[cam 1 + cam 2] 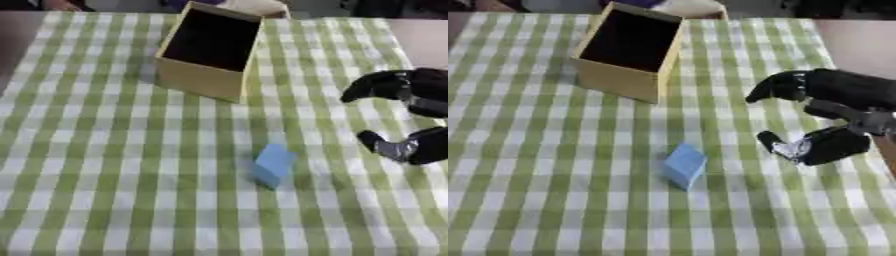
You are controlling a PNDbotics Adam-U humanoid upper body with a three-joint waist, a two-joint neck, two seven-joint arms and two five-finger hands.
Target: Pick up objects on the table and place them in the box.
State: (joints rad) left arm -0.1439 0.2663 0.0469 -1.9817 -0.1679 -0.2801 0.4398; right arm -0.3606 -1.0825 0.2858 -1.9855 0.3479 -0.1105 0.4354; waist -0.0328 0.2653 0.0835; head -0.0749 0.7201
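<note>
A light blue block (274,165) stands on the green-and-white checked cloth near the middle of the table. An open tan cardboard box (210,50) with a dark inside sits at the back centre. My right hand (824,107) comes in from the right, a little to the right of the blue block and apart from it. Its fingers (776,86) and thumb (785,146) are spread wide with nothing between them. My left hand shows in neither view.
The checked tablecloth (105,175) covers the table to the left and front of the block. A second tan box edge (262,7) shows behind the open box. Bare brown table (855,42) lies at the far right.
</note>
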